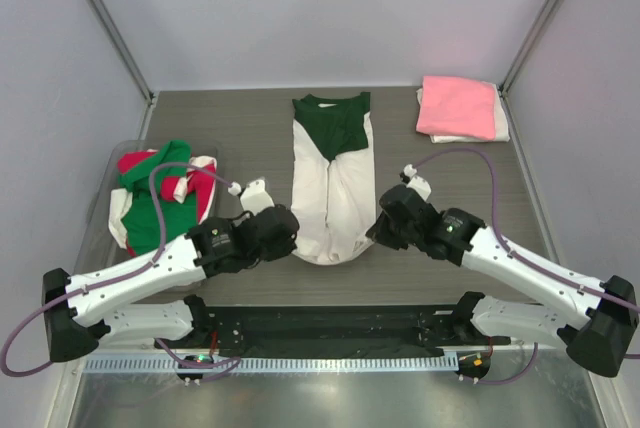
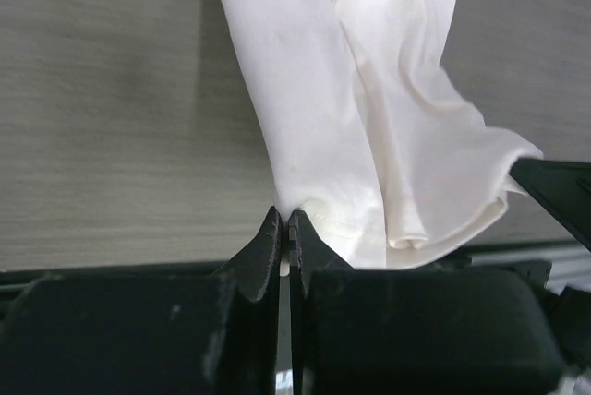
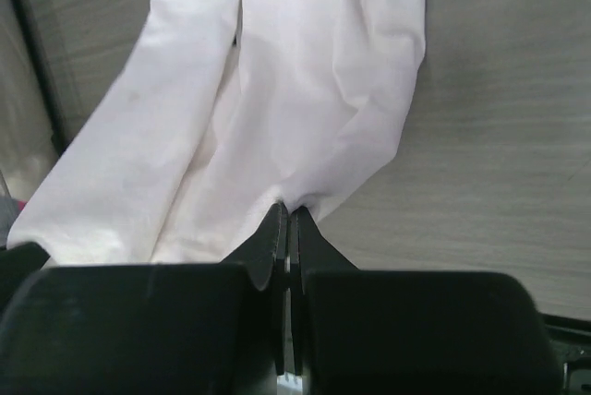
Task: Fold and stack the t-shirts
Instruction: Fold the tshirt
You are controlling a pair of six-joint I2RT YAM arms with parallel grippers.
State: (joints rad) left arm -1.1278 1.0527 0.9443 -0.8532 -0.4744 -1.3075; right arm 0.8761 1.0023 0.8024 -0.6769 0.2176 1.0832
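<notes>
At the middle of the grey wood-grain counter [image 1: 230,128], a cream-white cloth t-shirt with dark green yoke [image 1: 333,188], already narrowed into a long strip, collar toward 12 o'clock, hem toward 6. Left hand [image 2: 284,224] pinched tight on the hem corner at the strip's 7 o'clock; right hand [image 3: 286,215] pinched tight on the corner at 5 o'clock, cloth caught between both pairs of tips. Sides apparently folded in; bringing the hem up toward the collar judged the step in hand. At 1 o'clock, a folded pink t-shirt [image 1: 457,106] on a folded white one [image 1: 497,126], a stack begun. At 9 o'clock, a rumpled heap of green, red and white t-shirts [image 1: 160,198] in a clear plastic tub [image 1: 125,148], not yet folded. Probably under halfway.
</notes>
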